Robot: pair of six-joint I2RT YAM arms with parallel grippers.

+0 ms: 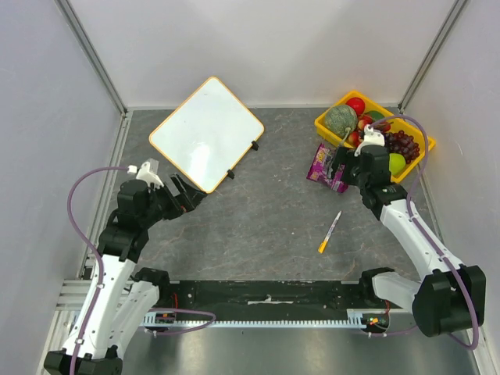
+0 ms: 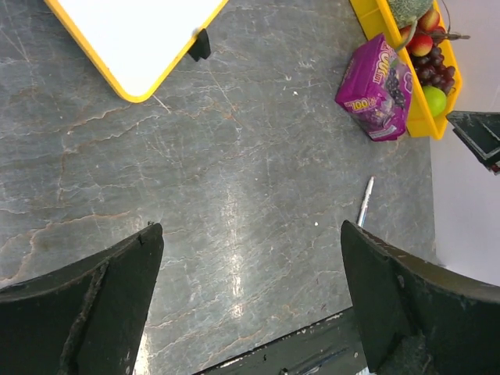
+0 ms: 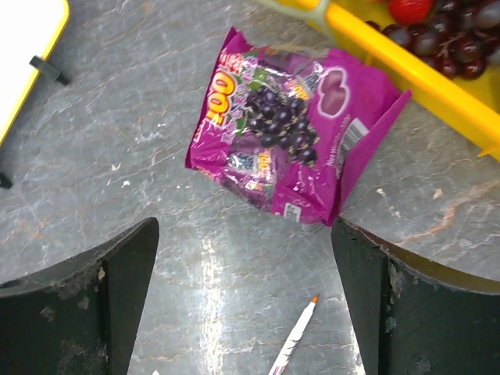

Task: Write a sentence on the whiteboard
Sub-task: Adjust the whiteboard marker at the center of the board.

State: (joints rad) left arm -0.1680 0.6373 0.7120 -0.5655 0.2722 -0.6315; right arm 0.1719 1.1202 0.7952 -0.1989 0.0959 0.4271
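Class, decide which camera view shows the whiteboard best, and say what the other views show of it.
The top view: the whole whiteboard shows, all four corners and both black clips. The left wrist view catches only one corner and one clip; the right wrist view only a sliver at its left edge.

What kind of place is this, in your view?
Probably a lab robot test cell: panel walls on metal posts enclose the table, two arms are bolted at its edge, and props like the whiteboard lie ready.

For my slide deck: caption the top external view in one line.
Left hand and right hand open and empty; blank whiteboard, pen, purple snack bag and yellow fruit tray sit untouched.
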